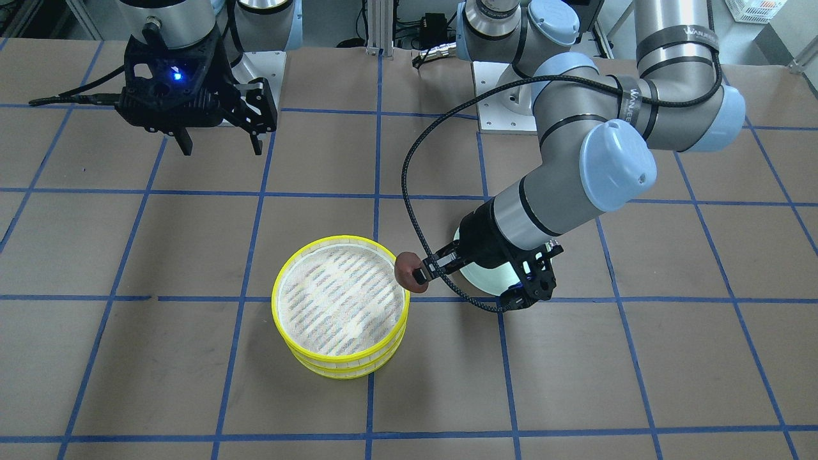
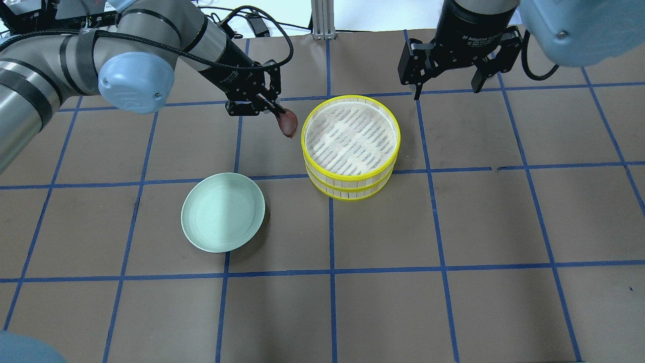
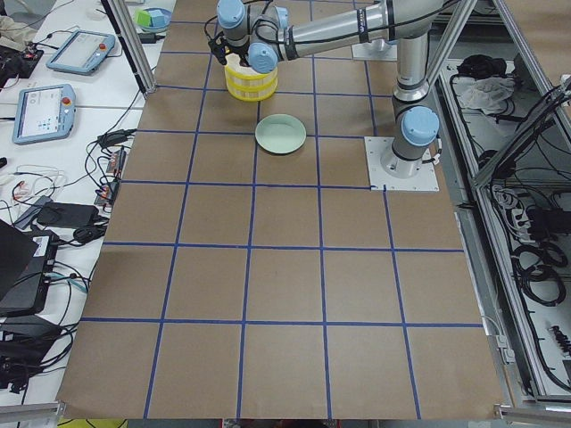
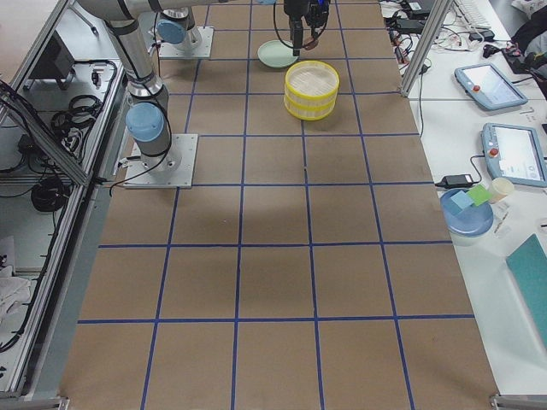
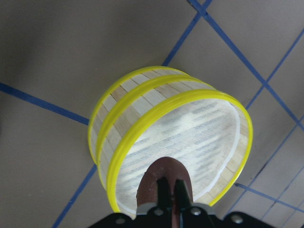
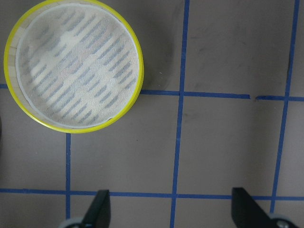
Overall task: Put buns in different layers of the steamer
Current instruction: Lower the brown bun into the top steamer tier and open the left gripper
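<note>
Currently, in the overhead view, your left gripper (image 2: 278, 112) sits in the upper middle of the frame. Its jaws are pinched nearly together on a reddish-brown bun (image 2: 288, 124) that hangs from the fingertips. The bun is in the air just beside the left edge of the steamer (image 2: 347, 187), not yet over its basket.

The steamer is a stack of 2 yellow-rimmed layers at frame centre. The top layer's pale slatted floor has nothing on it, and what the lower layer holds is hidden. A pale green plate (image 2: 223, 212) lies bare to the lower left of the steamer, apart from it. The right gripper (image 2: 446, 91) hovers at upper right, jaws spread wide with nothing between them.

The step in hand looks like carrying the bun over the rim and setting it in the top layer. To do it well, hold the bun above rim height until it has crossed the yellow ring. The left wrist view shows the bun at bottom centre, overlapping the near rim, so a low path could knock the stack. Aim for the middle of the floor and lower until the bun rests on the slats. Then part the jaws and lift straight up. The bun looks soft, so do not squeeze harder. Each layer needs a bun, so the top one may have to be lifted aside.
</note>
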`<action>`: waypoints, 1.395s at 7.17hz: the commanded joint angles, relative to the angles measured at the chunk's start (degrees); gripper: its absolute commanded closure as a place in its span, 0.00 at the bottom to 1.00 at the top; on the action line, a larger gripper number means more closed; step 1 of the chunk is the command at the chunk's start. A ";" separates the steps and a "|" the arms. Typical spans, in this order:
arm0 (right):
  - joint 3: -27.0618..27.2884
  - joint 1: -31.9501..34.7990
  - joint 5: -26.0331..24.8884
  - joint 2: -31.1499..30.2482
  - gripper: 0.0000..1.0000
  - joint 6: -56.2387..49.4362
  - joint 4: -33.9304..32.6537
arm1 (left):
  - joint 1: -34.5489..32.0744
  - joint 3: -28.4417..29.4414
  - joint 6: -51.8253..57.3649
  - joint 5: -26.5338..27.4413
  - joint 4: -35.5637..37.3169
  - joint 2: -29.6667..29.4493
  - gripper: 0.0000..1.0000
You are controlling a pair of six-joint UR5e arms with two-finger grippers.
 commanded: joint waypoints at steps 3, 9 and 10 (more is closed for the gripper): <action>2.46 -0.71 -0.29 -1.38 0.06 0.90 -1.60 | -0.34 -0.96 -7.67 -6.73 4.62 -4.28 1.00; 2.55 -0.72 0.59 -1.38 0.05 1.26 -1.68 | -2.01 -0.53 -14.99 1.21 7.27 -2.63 0.01; 2.64 -0.72 0.68 -1.38 0.05 2.30 -1.68 | -2.01 -0.35 -11.41 4.83 6.58 -1.14 0.01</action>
